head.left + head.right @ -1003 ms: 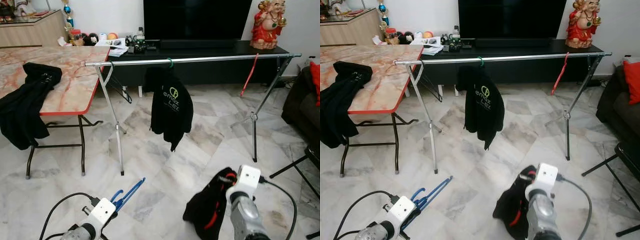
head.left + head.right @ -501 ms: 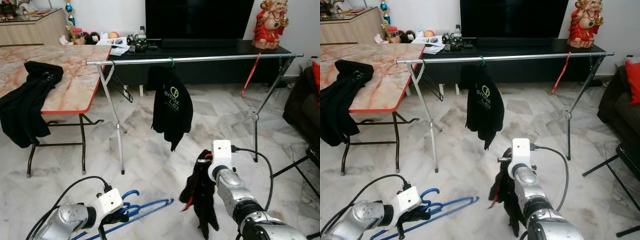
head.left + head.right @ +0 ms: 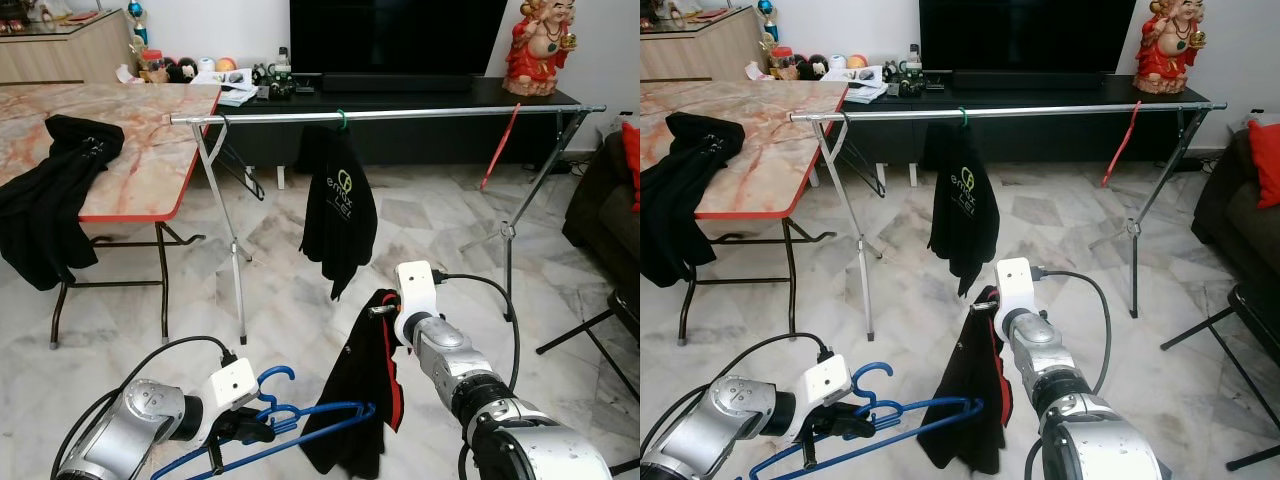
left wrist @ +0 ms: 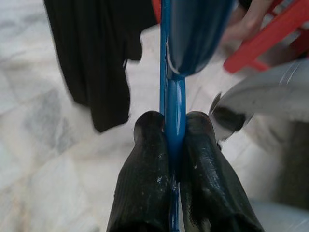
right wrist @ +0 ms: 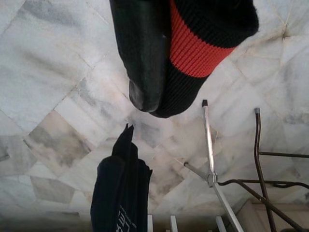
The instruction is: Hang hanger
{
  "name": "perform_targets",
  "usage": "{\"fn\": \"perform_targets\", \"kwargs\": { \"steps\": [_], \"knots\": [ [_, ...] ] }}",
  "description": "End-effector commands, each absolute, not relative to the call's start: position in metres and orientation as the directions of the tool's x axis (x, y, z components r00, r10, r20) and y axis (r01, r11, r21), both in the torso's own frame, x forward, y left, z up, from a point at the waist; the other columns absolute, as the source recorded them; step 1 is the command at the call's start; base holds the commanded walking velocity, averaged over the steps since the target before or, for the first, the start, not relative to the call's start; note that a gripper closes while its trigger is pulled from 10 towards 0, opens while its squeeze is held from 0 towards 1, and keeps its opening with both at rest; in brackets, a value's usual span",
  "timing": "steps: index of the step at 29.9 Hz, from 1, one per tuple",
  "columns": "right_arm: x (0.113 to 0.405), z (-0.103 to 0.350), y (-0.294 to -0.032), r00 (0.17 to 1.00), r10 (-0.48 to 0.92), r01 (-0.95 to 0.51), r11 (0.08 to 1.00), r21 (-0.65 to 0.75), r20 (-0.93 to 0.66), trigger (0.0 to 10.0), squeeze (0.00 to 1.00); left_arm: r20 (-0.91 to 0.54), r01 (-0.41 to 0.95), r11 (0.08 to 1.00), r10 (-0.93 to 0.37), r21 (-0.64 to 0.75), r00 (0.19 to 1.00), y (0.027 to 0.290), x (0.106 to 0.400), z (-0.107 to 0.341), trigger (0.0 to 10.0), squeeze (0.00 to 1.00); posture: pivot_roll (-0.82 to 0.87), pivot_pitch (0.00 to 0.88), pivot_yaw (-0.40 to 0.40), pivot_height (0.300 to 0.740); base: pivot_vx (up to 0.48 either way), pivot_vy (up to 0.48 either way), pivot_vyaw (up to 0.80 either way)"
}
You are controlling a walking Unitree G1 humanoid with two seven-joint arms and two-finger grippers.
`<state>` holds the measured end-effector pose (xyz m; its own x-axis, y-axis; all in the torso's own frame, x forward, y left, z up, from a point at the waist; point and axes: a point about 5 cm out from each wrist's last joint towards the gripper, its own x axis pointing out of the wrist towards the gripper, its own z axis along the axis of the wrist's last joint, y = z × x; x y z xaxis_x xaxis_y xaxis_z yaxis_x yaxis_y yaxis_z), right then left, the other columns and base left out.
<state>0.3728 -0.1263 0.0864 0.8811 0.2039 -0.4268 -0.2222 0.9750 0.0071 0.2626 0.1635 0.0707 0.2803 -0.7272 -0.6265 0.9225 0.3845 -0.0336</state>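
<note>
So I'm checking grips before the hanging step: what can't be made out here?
- Right gripper fingers: eye views, buried in the black garment.
- Blue hangers' count: eye views, overlapping.
- Garment's far side: left wrist view, blurred.
- Hanger's lower end: eye views, cut by frame edge.

Blue hanger (image 3: 290, 425) between black fingers (image 4: 145, 188); black garment (image 3: 352, 400) with a red ribbed band, held aloft; black jacket (image 3: 340, 210) bearing a green logo (on a silver rail (image 3: 450, 113)); orange-veined marble desk (image 3: 150, 150), red-edged; grey-white marble floor (image 3: 290, 300).
</note>
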Motion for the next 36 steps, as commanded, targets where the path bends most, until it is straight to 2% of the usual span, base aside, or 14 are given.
{"fn": "perform_targets", "kwargs": {
  "steps": [1,5,9,11,15,20,23,24,36],
  "knots": [
    [0.374,0.089,-0.120,0.862,0.257,-0.280,0.960,0.014,-0.437,10.0,0.00,-0.589,0.915,0.403,-0.739,0.004,0.328,0.159,0.272,0.083,10.0,0.00,0.16,0.000,-0.038,0.740,0.000,0.000,0.00],
    [0.371,0.086,-0.112,0.833,0.305,-0.391,0.915,-0.100,-0.462,10.0,0.00,-0.535,0.903,0.430,-0.760,0.011,0.369,0.150,0.277,0.089,10.0,0.00,0.17,0.000,-0.039,0.740,0.000,0.000,0.00],
    [0.369,0.082,-0.112,0.830,0.289,-0.377,0.921,-0.098,-0.477,10.0,0.00,-0.512,0.907,0.420,-0.783,-0.018,0.353,0.143,0.275,0.094,10.0,0.00,0.17,0.000,-0.047,0.740,0.000,0.000,0.00],
    [0.366,0.076,-0.116,0.829,0.245,-0.380,0.906,-0.185,-0.503,10.0,0.00,-0.509,0.915,0.402,-0.796,-0.039,0.328,0.138,0.271,0.095,10.0,0.00,0.17,0.000,-0.049,0.740,0.000,0.000,0.00],
    [0.365,0.071,-0.128,0.846,0.161,-0.305,0.928,-0.213,-0.509,10.0,0.00,-0.520,0.926,0.374,-0.801,-0.047,0.297,0.134,0.265,0.095,10.0,0.00,0.18,0.000,-0.054,0.740,0.000,0.000,0.00],
    [0.368,0.078,-0.127,0.862,0.170,-0.265,0.954,-0.138,-0.478,10.0,0.00,-0.527,0.899,0.438,-0.761,0.011,0.378,0.135,0.271,0.091,10.0,0.00,0.18,0.000,-0.053,0.740,0.000,0.000,0.00],
    [0.369,0.079,-0.127,0.863,0.177,-0.274,0.951,-0.145,-0.473,10.0,0.00,-0.536,0.882,0.469,-0.734,0.044,0.417,0.137,0.274,0.088,10.0,0.00,0.18,0.000,-0.053,0.740,0.000,0.000,0.00],
    [0.369,0.079,-0.127,0.864,0.178,-0.274,0.951,-0.144,-0.471,10.0,0.00,-0.553,0.865,0.494,-0.697,0.093,0.457,0.141,0.278,0.085,10.0,0.00,0.17,0.000,-0.052,0.740,0.000,0.000,0.00],
    [0.369,0.080,-0.131,0.869,0.174,-0.256,0.959,-0.121,-0.463,10.0,0.00,-0.556,0.833,0.536,-0.654,0.140,0.514,0.146,0.284,0.082,10.0,0.00,0.17,0.000,-0.053,0.740,0.000,0.000,0.00]
  ]
}}
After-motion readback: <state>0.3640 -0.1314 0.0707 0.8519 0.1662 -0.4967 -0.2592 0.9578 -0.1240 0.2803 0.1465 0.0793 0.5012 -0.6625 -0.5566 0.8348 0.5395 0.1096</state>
